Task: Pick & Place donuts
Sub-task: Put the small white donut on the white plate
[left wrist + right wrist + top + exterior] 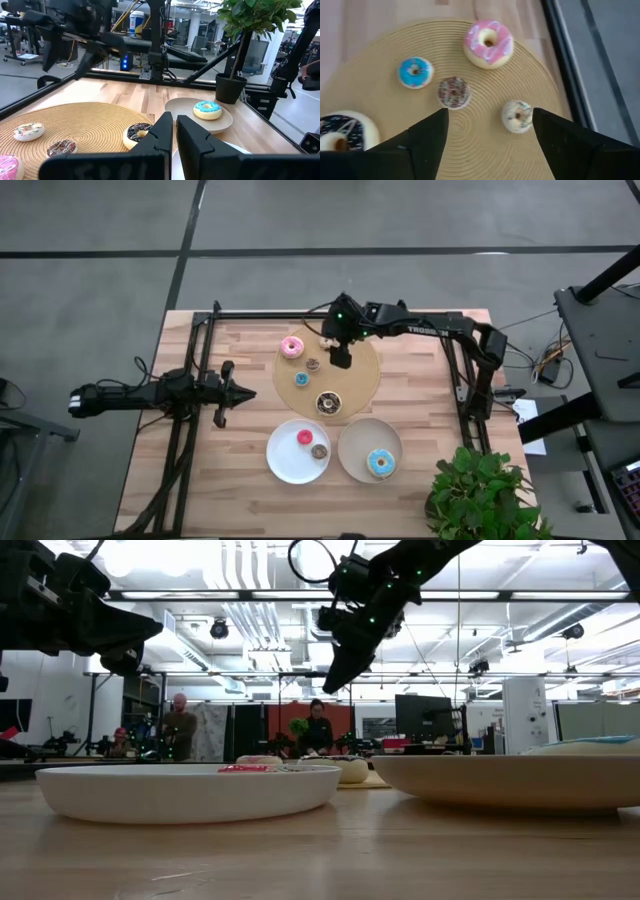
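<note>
five donuts lie on the round woven board: pink donut, tan, brown, blue, chocolate. right gripper hovers above them, fingers spread wide, empty. left gripper waits beside the board, pinched closed, empty.

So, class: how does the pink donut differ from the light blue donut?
The pink donut has pink icing; the light blue donut has blue icing. The pink donut lies on the woven board; the light blue donut sits alone in a plate. Both are larger rings, lying flat.
</note>
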Available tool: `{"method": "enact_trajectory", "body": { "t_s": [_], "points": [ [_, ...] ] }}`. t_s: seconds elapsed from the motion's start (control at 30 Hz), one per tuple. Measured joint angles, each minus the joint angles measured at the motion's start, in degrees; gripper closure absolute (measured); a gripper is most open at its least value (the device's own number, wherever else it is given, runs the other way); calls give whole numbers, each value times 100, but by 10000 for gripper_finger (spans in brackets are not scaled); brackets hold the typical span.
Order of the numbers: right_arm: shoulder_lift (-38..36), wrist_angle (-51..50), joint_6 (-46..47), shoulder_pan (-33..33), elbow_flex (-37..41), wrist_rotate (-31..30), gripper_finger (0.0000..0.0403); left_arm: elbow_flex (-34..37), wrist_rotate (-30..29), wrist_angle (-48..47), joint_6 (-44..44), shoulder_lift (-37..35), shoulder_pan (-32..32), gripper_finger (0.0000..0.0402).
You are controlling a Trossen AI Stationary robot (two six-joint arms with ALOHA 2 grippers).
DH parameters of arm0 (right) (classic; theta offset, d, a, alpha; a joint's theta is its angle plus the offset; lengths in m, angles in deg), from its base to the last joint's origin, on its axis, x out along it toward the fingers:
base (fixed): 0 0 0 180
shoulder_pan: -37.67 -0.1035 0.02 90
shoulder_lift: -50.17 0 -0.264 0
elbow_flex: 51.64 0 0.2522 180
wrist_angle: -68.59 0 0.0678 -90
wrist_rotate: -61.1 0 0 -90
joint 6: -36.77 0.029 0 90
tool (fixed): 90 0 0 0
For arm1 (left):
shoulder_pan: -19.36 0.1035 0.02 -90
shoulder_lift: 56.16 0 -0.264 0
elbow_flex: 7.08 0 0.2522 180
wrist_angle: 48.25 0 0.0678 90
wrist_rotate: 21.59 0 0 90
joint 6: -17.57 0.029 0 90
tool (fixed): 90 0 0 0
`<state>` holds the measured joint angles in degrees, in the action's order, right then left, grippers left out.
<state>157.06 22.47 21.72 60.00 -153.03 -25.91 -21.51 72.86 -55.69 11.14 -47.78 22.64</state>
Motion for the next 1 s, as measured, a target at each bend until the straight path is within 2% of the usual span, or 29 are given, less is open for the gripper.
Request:
{"method": "enact_trajectory", "body": {
  "t_s": [0.33,0.7,1.0],
  "points": [
    [35,60,-42,293,8,4,119,0,0,-1,0,0,-1,402],
    [831,91,-55,596,-366,6,108,0,0,0,-1,1,-2,402],
    [1134,92,-157,627,-516,185,108,-2,0,-2,0,0,-2,402]
  ]
}}
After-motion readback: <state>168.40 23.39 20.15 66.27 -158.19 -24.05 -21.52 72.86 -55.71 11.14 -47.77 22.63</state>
